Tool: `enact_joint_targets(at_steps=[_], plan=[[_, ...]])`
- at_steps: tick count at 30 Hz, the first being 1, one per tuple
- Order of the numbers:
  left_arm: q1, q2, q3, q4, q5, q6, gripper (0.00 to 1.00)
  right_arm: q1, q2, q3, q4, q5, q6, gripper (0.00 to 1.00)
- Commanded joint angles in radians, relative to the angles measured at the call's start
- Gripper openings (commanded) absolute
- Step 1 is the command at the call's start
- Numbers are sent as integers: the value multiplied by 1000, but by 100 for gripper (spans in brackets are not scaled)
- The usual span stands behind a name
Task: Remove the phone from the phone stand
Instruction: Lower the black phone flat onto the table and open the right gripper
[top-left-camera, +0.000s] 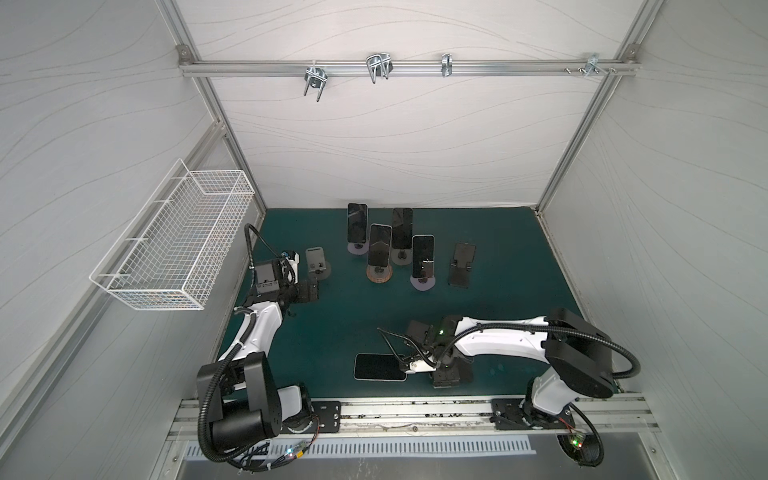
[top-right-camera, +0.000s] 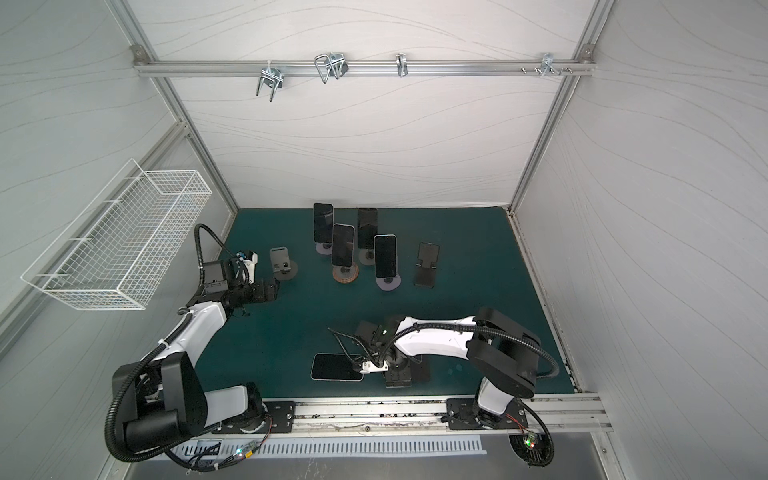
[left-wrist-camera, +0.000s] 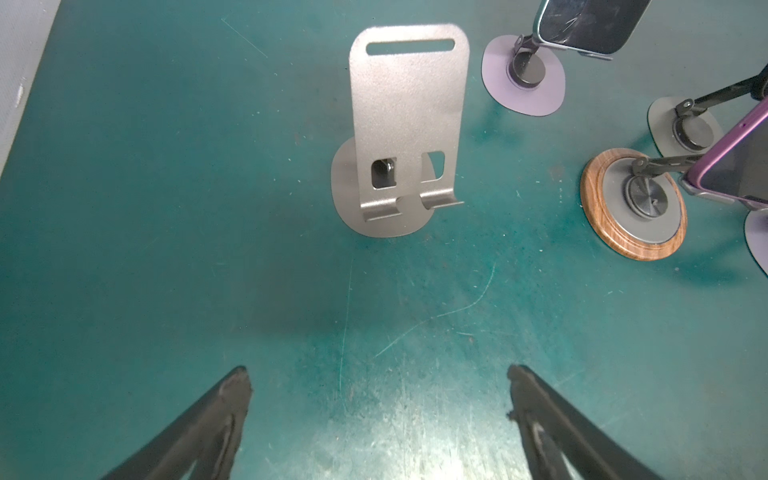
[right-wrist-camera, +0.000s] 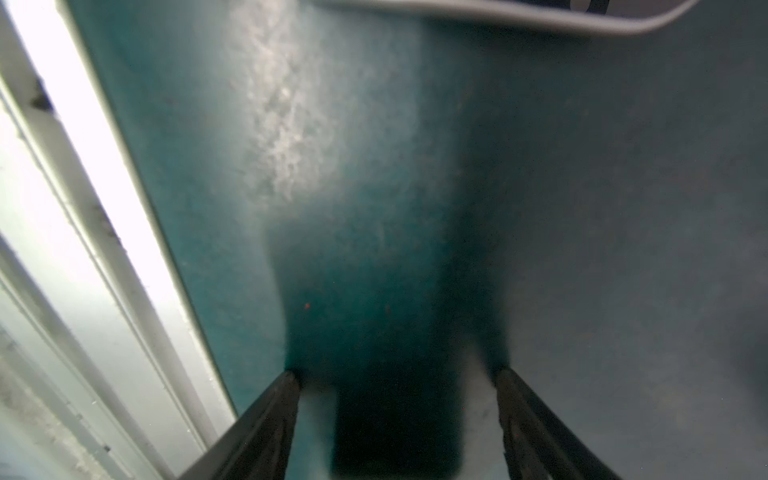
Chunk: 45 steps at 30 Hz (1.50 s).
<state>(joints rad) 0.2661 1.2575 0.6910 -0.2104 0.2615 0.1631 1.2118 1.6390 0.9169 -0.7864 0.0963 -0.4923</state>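
Phone (top-left-camera: 380, 367) lies flat just ahead of the right tool (right-wrist-camera: 397, 374), jaws apart.

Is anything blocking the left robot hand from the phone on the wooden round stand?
Nothing visible does. Only bare mat lies between the left gripper and that phone. The empty grey stand sits close beside that path, not across it.

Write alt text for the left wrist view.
An empty grey metal phone stand stands on the teal mat ahead of the left gripper, its black fingers open. A wood-rimmed stand holding a purple-cased phone sits nearby.
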Motion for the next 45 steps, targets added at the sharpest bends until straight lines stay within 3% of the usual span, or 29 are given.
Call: enact_joint_targets(at_steps=[1,9,34,45], plan=[[5,-9,8,17,-4,12,98,2,60,-32,46,-17,2,79],[5,-13,5,20,-10,7,98,-21,56,-27,39,-61,10,76],[6,-13,4,20,-7,9,98,-36,16,-29,32,-40,24,72],[6,-16,2,23,-6,9,98,-36,-25,6,14,-43,46,86]])
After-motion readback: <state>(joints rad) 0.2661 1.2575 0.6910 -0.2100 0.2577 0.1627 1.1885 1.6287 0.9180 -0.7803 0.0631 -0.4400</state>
